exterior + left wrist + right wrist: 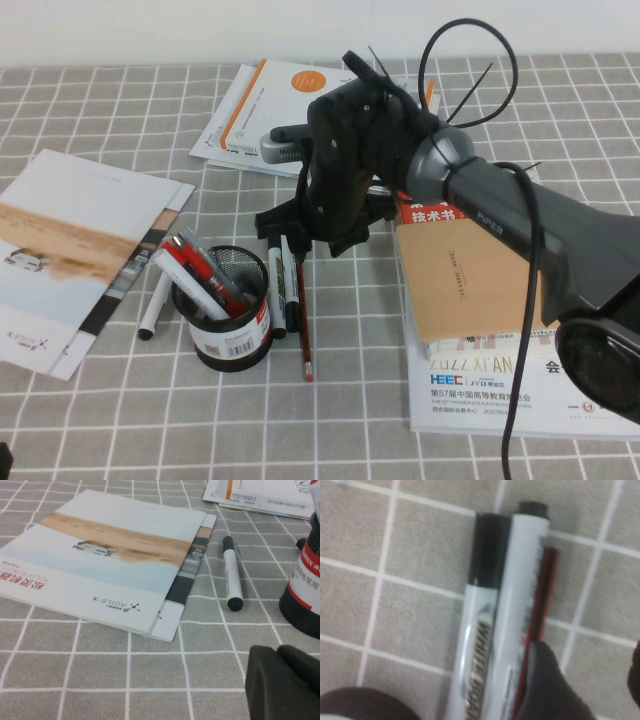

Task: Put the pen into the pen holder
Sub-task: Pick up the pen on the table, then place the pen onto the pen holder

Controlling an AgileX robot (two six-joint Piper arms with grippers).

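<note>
The pen (303, 330) is a thin dark-red stick lying on the checked cloth just right of two white markers (285, 285). The black mesh pen holder (235, 340) stands left of them and holds red-and-white pens. My right gripper (310, 235) hovers low over the far ends of the markers and the pen, open. In the right wrist view the pen (544, 592) lies against a marker (512, 595), with one finger (545, 690) right over it and the other at the frame edge. My left gripper (282, 685) is shut and empty, raised above the cloth.
A brochure (70, 250) lies at the left, with a loose white marker (158, 300) beside the holder. Booklets (265, 115) lie at the back. A stack of books (480, 300) sits under my right arm.
</note>
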